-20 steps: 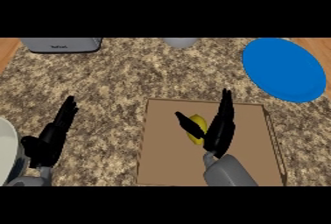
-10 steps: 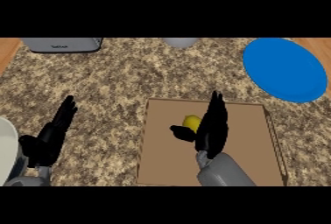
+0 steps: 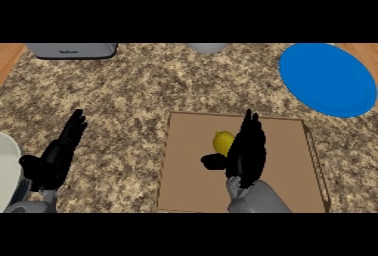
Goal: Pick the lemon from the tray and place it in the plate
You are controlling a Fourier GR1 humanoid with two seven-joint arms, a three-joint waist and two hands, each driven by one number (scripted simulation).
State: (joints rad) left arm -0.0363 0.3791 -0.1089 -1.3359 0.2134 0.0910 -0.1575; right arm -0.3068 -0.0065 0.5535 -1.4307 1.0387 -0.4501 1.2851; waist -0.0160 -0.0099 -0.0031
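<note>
So the lemon [image 3: 223,141] is sitting on the brown tray [image 3: 288,165], a bit up and left of the tray's middle, and only its left part shows because the right hand [image 3: 247,152] covers the rest. That hand sits over the middle of the tray with its fingers [image 3: 249,127] held straight, pointing toward the tray's far edge and running along the lemon's right side. The thumb [image 3: 214,161] sticks out to the left just below the lemon, so the fruit sits in the crook between thumb and fingers. Nothing is curled around it as far as I can see, so I'd call the hand open. Whether the fingers are actually touching the lemon, can't tell from this angle.

The left hand [image 3: 53,159] is off to the left of the tray, well apart from it, over the speckled counter [image 3: 148,85], fingers straight and relaxed, just resting there with nothing in it.

The blue plate [image 3: 327,77] is beyond the tray's far right corner, near it but not touching. Further left of the tray, past the left hand, there's a white rim [image 3: 6,165] at the edge of view. Far beyond the tray, at the back of the counter, there's a grey box [image 3: 71,50] to the left and a small grey thing [image 3: 208,47] roughly straight ahead.
</note>
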